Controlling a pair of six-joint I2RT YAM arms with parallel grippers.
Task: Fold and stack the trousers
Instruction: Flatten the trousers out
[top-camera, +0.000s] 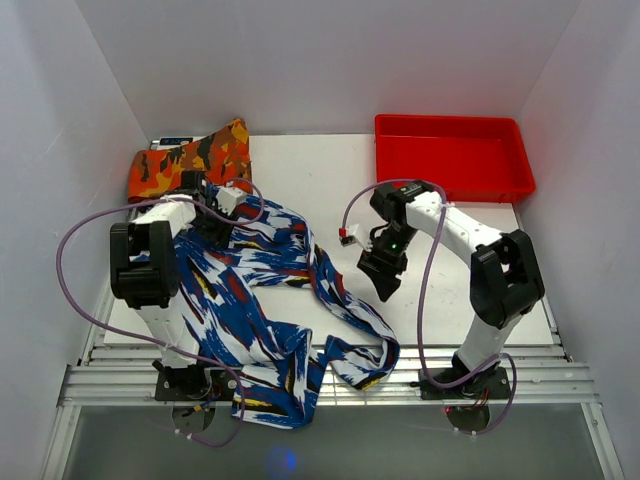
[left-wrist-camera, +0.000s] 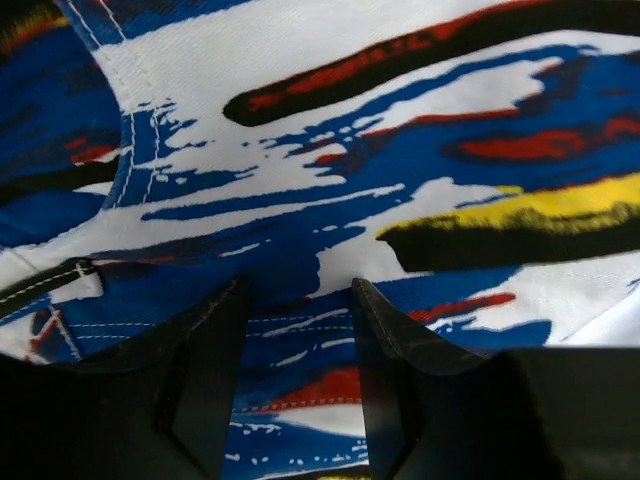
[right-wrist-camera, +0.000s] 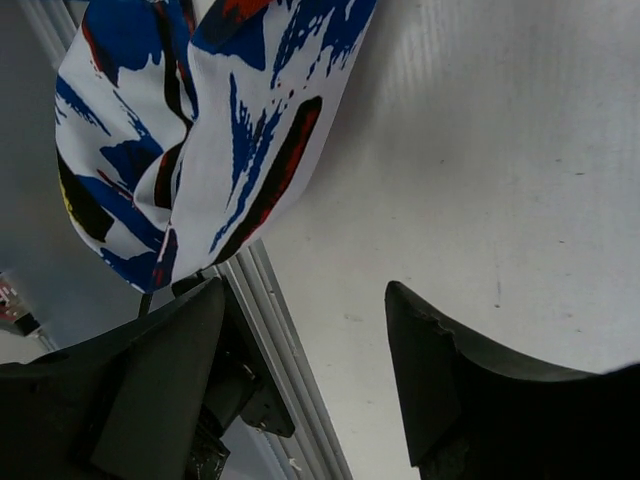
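Trousers (top-camera: 250, 300) sprawl crumpled at lower left, drooping off the table (top-camera: 330, 170) edge, so I'm guessing grab-and-flatten step: left gripper (left-wrist-camera: 300, 290) spread over cloth without pinching, right gripper (right-wrist-camera: 305, 290) wide and empty, both need a pinch next.

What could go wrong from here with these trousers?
1. The trousers hang over the near edge of the table, around the left arm's base; a pull might snag them or drag them off.
2. The left gripper is open right on rumpled fabric, so it may pinch extra layers.
3. The right gripper is open over bare table; closing there would miss.
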